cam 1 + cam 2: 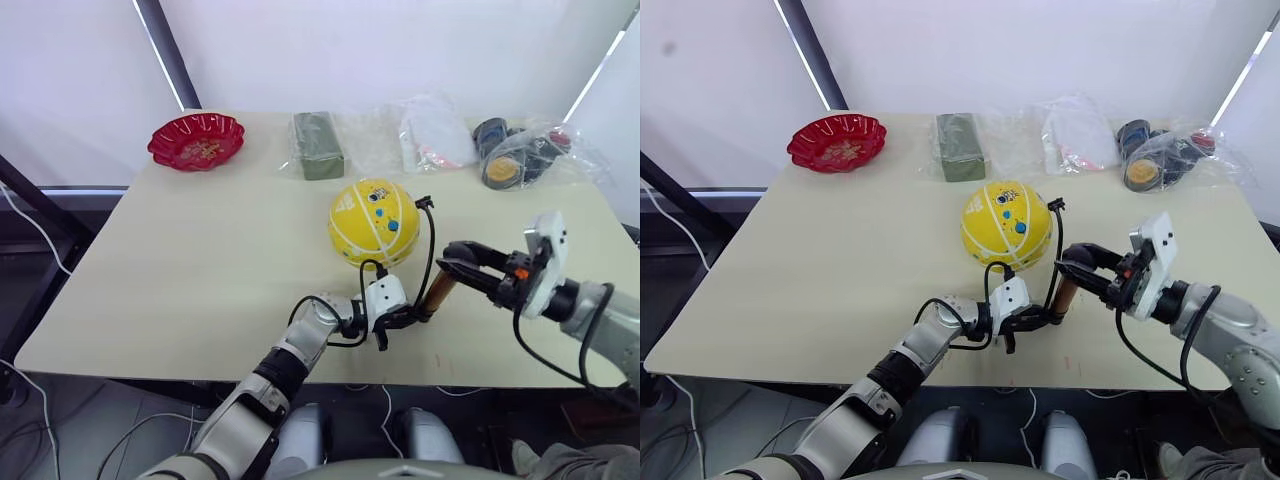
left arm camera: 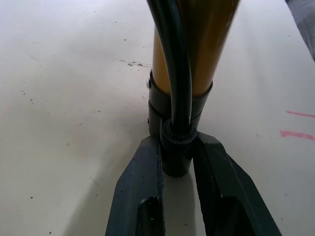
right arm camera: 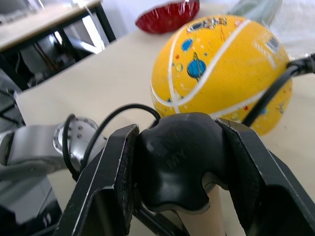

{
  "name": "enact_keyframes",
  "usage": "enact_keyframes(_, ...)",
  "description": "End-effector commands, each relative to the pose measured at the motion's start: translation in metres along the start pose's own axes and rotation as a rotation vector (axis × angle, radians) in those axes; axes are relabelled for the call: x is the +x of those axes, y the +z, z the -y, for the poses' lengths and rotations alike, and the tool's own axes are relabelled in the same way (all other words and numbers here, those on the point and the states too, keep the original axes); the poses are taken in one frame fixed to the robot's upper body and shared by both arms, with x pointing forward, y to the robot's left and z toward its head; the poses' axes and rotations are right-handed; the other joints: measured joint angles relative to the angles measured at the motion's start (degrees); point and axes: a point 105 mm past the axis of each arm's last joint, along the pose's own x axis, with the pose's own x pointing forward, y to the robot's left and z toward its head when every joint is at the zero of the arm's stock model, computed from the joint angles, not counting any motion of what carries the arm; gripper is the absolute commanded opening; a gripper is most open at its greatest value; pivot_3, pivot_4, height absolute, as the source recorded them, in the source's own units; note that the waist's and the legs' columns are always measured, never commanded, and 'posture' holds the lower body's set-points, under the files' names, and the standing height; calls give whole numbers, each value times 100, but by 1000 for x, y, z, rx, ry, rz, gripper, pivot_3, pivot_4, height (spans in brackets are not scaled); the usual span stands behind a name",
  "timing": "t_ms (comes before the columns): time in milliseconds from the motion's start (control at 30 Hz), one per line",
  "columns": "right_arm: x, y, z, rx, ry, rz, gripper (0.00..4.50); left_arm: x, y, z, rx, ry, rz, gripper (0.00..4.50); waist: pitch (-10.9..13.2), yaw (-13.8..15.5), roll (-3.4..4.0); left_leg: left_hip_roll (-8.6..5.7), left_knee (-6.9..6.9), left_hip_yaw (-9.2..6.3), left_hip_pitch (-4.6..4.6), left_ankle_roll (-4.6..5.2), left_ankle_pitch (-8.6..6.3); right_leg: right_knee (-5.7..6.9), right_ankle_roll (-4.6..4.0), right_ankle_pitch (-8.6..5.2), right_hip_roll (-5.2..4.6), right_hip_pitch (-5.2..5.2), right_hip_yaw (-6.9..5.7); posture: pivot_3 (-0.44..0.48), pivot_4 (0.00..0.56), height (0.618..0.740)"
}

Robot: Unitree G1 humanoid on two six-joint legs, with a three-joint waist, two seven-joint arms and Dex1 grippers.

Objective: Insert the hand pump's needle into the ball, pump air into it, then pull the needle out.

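1. Gripping the hand pump (image 1: 438,290) at its base cap, the left gripper (image 2: 176,162) is clamped.
2. Right gripper (image 3: 179,167) clasps its T-handle.
3. Ball (image 1: 373,222) rests on table (image 1: 200,260); its small label is unreadable.

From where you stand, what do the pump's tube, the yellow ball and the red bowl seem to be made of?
The hand pump barrel looks like metal with a glossy gold-bronze sheen, its end caps like matt black plastic. The ball looks like rubber, with a dull, finely pebbled skin and printed stripes. The red bowl is shiny and scalloped, probably plastic, possibly glass.
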Motion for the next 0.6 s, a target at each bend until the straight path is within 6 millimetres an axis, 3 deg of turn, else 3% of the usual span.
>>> enact_keyframes(33,-21,81,-11,-160,9,137,1925,-6,-40,12,-82,-34,-129,364,35,-1,31,-5,0,2,-6,-1,0,-1,1,0,-5,-3,0,0,150,740)
enact_keyframes(100,-30,111,-19,-186,27,188,1925,-6,-40,12,-82,-37,-129,364,49,0,27,-14,1,7,-19,0,0,-1,3,2,-17,-18,2,0,150,740)
enact_keyframes(233,-44,138,-29,-183,41,196,1925,-7,-40,12,-83,-39,-129,364,55,11,18,-13,12,-6,-76,0,1,1,2,2,-14,-63,-9,0,150,740)
enact_keyframes(333,-42,116,-26,-154,23,75,1925,-6,-40,12,-86,-39,-128,364,57,19,15,-16,12,3,-85,-1,1,-1,3,3,-18,-68,-5,0,150,740)
enact_keyframes(600,-15,12,0,11,-43,-90,1925,-6,-40,12,-82,-38,-129,364,9,3,-38,-11,17,-3,-73,1,1,3,4,3,-5,-61,-3,0,150,740)
